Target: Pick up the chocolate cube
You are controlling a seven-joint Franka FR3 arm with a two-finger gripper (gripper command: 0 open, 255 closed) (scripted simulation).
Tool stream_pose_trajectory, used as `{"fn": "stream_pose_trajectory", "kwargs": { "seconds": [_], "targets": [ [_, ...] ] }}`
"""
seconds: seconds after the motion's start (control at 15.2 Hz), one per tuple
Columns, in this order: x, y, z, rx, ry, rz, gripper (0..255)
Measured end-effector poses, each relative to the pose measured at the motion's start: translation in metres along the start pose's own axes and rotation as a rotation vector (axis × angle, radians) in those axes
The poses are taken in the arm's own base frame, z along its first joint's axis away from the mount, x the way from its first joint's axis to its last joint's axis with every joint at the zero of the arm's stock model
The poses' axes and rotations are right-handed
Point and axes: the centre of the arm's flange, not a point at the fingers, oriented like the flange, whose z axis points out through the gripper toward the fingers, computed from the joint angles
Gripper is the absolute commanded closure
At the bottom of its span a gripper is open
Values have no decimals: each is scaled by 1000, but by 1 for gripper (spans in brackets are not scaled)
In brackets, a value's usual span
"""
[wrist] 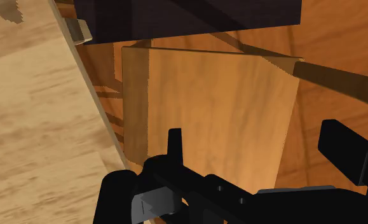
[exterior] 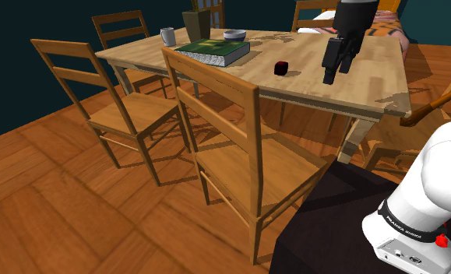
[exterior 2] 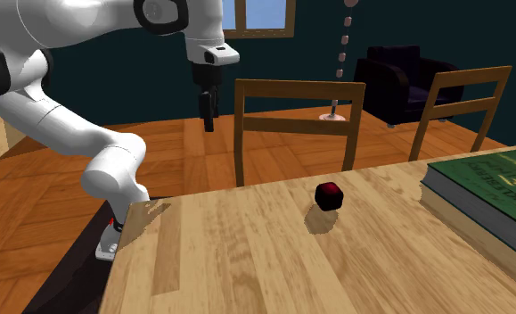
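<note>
Dark reddish cube (exterior: 280, 68) (exterior 2: 330, 195) sits on the wooden desk (exterior: 371, 82), between a green book (exterior: 213, 50) and the end effector (exterior: 329, 76) (exterior 2: 209, 123), touching neither. End effector is open, with nothing between its fingers (wrist: 174, 143), and hangs near the desk edge

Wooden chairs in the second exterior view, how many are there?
2. One brown wooden slat-back chair stands just beyond the small dark cube; the other chair is toward that view's right, behind the thick green book. Others may sit out of frame.
</note>
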Motion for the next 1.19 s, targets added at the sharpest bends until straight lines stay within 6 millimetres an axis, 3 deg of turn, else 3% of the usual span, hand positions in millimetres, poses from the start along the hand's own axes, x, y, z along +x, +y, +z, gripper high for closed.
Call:
{"fn": "stream_pose_trajectory", "kwargs": {
  "seconds": [0.26, 1.19],
  "targets": [
    [20, 16, 4, 1, 8, -2, 0],
    [159, 124, 32, 6, 61, -17, 0]
  ]
}}
